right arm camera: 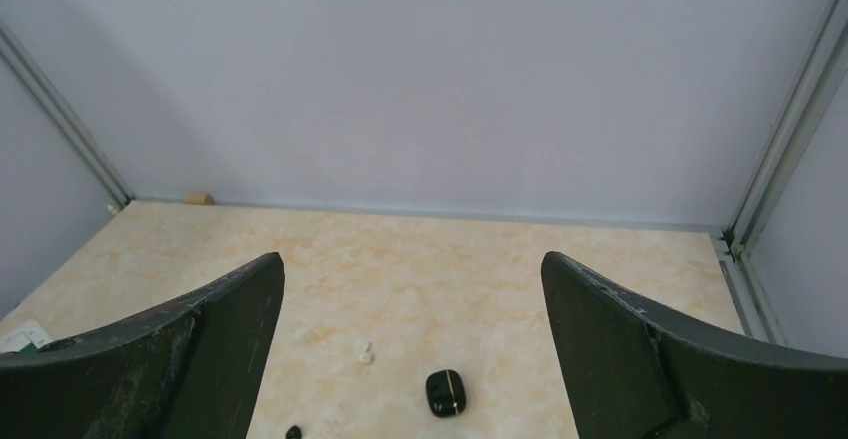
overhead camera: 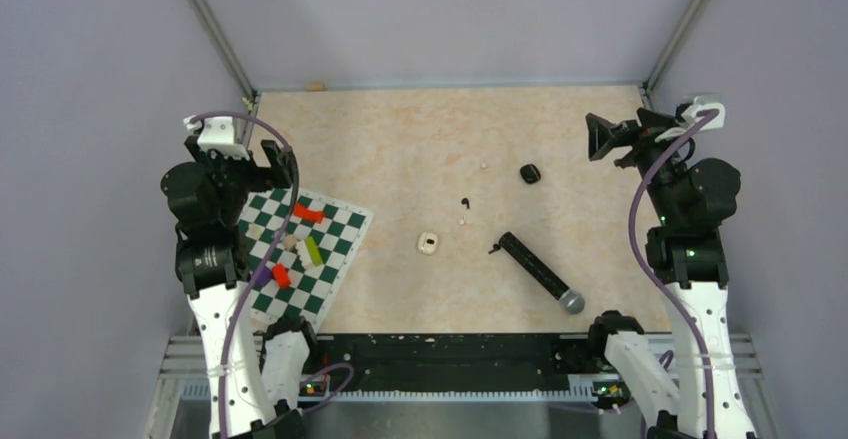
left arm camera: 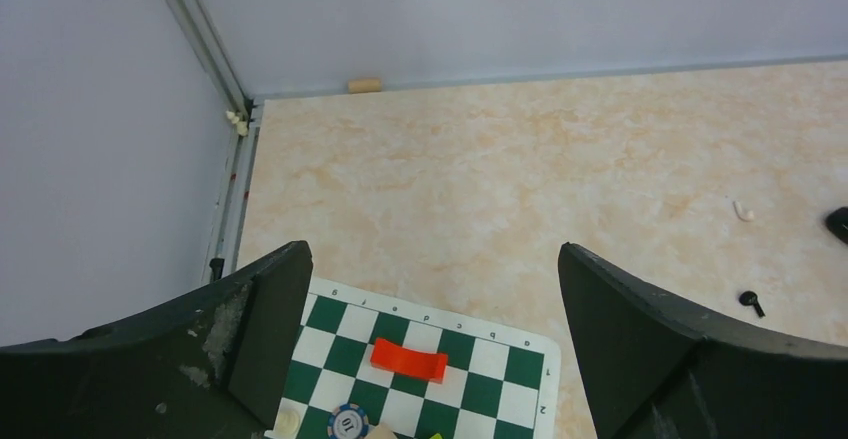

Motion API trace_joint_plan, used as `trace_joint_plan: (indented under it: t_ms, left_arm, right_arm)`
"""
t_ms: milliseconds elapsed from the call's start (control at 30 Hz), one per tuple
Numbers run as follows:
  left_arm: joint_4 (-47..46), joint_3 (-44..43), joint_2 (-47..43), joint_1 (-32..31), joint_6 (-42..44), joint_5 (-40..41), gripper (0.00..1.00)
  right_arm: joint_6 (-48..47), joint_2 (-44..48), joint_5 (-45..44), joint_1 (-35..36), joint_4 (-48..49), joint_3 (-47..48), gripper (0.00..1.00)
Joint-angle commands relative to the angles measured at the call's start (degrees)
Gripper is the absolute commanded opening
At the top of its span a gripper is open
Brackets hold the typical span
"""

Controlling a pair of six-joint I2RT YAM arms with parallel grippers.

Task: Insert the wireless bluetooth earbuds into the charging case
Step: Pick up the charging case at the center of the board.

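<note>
I read both arms as one build. The left arm [overhead camera: 218, 339] and right arm [overhead camera: 705, 339] have white lower links and black joint housings. Both the left fingers [left arm camera: 250, 344] and right fingers [right arm camera: 650, 359] are black, wedge-shaped and scuffed grey inside. Behind each set sits a white camera housing [overhead camera: 215, 136] with a purple cable [overhead camera: 633, 224].

Letters including g and f line the chessboard [left arm camera: 520, 367] edge; chip [left arm camera: 347, 423] mark reads 11.
</note>
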State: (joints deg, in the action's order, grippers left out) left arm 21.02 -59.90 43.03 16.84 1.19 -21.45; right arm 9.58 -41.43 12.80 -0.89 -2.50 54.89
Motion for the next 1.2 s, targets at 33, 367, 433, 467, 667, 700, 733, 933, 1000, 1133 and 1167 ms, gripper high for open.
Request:
trace_joint_plan:
  t_ms: [33,367,433,467,667,700,733,933,1000,1133,1167]
  left_arm:
    - [-0.43,-0.68,0.63,0.42,4.58,-7.17,0.99]
    - [8.76,3.68,-1.12,0.38,13.18,-19.49,0.99]
    - [8.88,3.84,-0.21,0.39,13.05,-18.09,0.99]
    - [9.26,3.37,0.8,0.34,12.66,-17.27,0.99]
    - [12.47,-0.06,8.28,-0.36,11.83,-11.67,0.99]
    - [12.94,-0.37,9.44,-0.66,11.77,-10.57,0.99]
    - [13.4,-0.66,10.58,-1.29,11.74,-9.34,0.99]
    - [15.11,-1.59,16.61,-9.21,13.32,1.1,0.99]
    - [15.06,-1.34,17.95,-12.31,14.02,4.4,0.99]
    - [14.93,-1.23,20.11,-18.1,15.59,8.6,0.99]
    - [14.93,-1.12,20.38,-20.13,16.11,9.72,0.99]
  right_arm:
    - [-3.71,0.57,4.9,0.18,4.68,-0.59,0.99]
    - [-7.51,-8.21,10.22,0.35,5.64,0.04,0.96]
    - [-7.39,-15.12,9.86,0.36,0.98,4.29,0.94]
    - [-7.51,-18.99,9.01,0.46,-1.93,6.95,0.93]
    - [-9.06,-40.72,3.6,0.53,-12.2,17.6,0.92]
    - [-9.12,-42.73,2.52,0.53,-12.06,17.73,0.92]
    - [-9.21,-44.49,1.42,0.53,-12.01,17.85,0.92]
    - [-11.1,-51.05,-1.82,5.47,-12.22,17.02,0.92]
    - [-11.23,-52.78,-2.56,6.78,-11.56,16.33,0.92]
    - [-11.53,-56.2,-3.57,8.13,-11.55,16.15,0.91]
    - [-11.52,-56.61,-3.49,8.17,-11.59,16.05,0.91]
